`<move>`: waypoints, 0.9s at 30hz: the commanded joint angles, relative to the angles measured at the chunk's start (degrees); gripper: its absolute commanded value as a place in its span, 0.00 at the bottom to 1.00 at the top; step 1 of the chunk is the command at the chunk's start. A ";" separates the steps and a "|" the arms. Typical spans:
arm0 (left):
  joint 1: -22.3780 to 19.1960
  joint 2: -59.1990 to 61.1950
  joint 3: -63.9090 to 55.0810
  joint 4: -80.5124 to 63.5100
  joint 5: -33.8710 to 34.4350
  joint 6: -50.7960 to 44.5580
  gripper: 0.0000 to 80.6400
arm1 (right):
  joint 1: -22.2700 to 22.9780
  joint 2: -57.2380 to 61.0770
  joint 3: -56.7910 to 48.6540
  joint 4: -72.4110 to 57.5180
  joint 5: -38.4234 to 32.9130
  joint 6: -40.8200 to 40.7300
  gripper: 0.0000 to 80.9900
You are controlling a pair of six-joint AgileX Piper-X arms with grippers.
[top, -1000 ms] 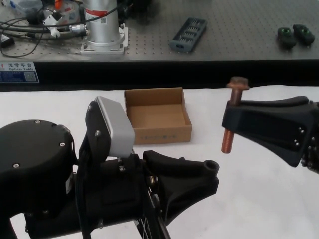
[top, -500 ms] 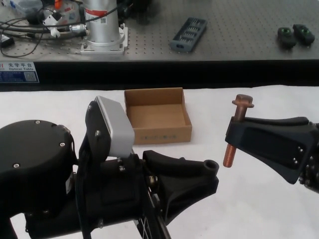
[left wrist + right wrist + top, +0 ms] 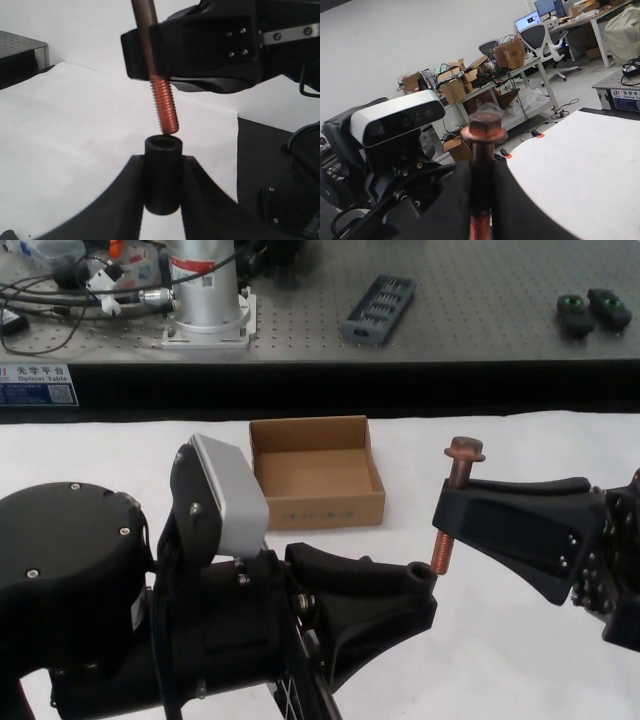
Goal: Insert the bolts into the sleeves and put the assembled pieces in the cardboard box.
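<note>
Fingers of the right gripper (image 3: pixel 446 510) clamp a threaded copper bolt with a hexagonal head (image 3: pixel 165 107), held upright with its tip right at the mouth of a black cylindrical sleeve (image 3: pixel 163 172). The left gripper (image 3: pixel 163 192) has its fingers closed on the upright sleeve. Behind them, an open brown cardboard box (image 3: pixel 330 508) sits on the white tabletop (image 3: pixel 480 665).

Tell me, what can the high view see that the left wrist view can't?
The high view adds the box on the white bench beyond the arms, and the head on top of the bolt. The left wrist view adds the close look: the bolt's threaded tip hanging just above the open hole of the sleeve, not in yet. Both share the right gripper shut on the bolt and the left gripper holding the sleeve upright.
</note>
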State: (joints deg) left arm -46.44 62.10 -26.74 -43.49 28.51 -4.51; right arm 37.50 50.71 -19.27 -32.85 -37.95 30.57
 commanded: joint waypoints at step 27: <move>-0.24 -0.41 -0.43 -6.70 -7.67 0.66 0.12 | 0.03 5.45 -2.78 0.86 -9.58 -5.87 0.05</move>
State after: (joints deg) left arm -46.44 62.10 -26.59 -44.34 26.58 -4.51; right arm 37.50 56.01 -21.49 -33.36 -44.14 28.05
